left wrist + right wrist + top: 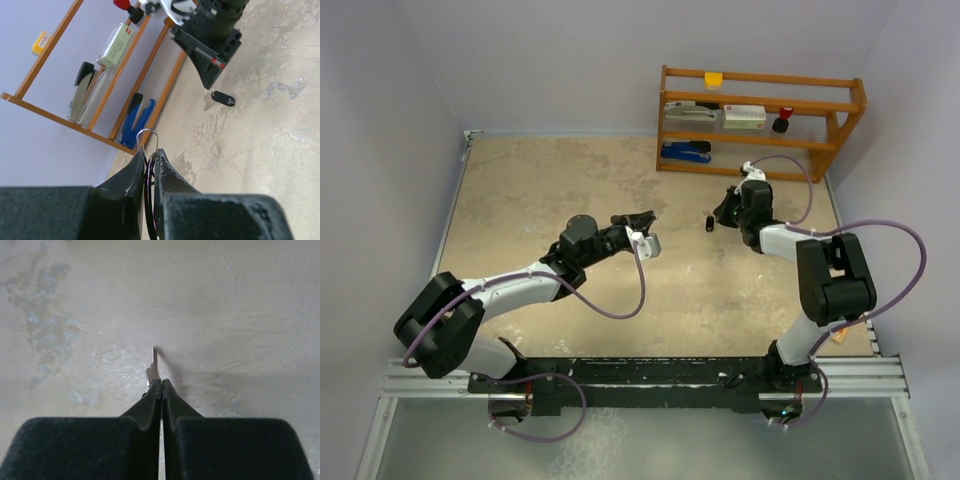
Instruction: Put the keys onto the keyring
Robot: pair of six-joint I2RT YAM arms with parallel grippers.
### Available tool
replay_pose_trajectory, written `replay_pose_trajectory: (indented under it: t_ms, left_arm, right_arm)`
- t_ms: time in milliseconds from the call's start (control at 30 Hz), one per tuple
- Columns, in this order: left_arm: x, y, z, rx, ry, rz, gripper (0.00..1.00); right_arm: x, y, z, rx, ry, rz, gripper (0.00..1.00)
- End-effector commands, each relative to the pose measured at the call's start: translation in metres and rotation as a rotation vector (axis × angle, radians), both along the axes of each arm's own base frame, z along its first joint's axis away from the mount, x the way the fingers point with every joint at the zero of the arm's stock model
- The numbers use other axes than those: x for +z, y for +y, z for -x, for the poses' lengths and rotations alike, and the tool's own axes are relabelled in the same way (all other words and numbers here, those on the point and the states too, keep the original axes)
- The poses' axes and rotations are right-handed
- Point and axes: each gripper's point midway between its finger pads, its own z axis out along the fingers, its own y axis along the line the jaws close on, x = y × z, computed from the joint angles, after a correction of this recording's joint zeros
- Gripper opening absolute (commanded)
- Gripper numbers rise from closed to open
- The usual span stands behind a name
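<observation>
Keyring (148,130) juts from the left tool (148,156) pinching it, while the right tool (161,383) pinches a key (154,360) by its blade.

The table (550,200) is mottled beige with pale grey patches, the shelf (840,120) orange-brown, the stapler (685,151) blue, the keyring (147,137) silver, the key (223,98) black-headed, the left gripper (148,157) and right gripper (161,385) black, the cables (620,310) purple.

Shiny wire keyring (147,129), metal key (154,359), matt mottled table (570,180), seemingly wooden shelf (770,83)
</observation>
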Motion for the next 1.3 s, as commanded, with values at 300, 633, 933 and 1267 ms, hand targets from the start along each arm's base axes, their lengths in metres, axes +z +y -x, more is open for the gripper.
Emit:
replay_pose_trajectory:
  t_ms: [300,633,933,1267]
  left_arm:
    - [0.027,-0.002,-0.006,-0.008,-0.165,-0.003,0.0]
    - [0.033,-0.011,-0.015,-0.021,-0.216,-0.052,0.0]
    - [0.044,-0.023,-0.021,-0.06,-0.255,-0.08,0.0]
    - [0.046,-0.032,-0.024,-0.09,-0.298,-0.1,0.0]
  right_arm:
    - [0.122,-0.001,-0.002,0.055,-0.398,0.012,0.0]
    - [0.189,0.013,0.031,0.176,-0.563,-0.009,0.0]
    - [0.227,0.039,0.063,0.331,-0.613,-0.105,0.0]
    - [0.255,0.087,0.085,0.449,-0.592,-0.138,0.0]
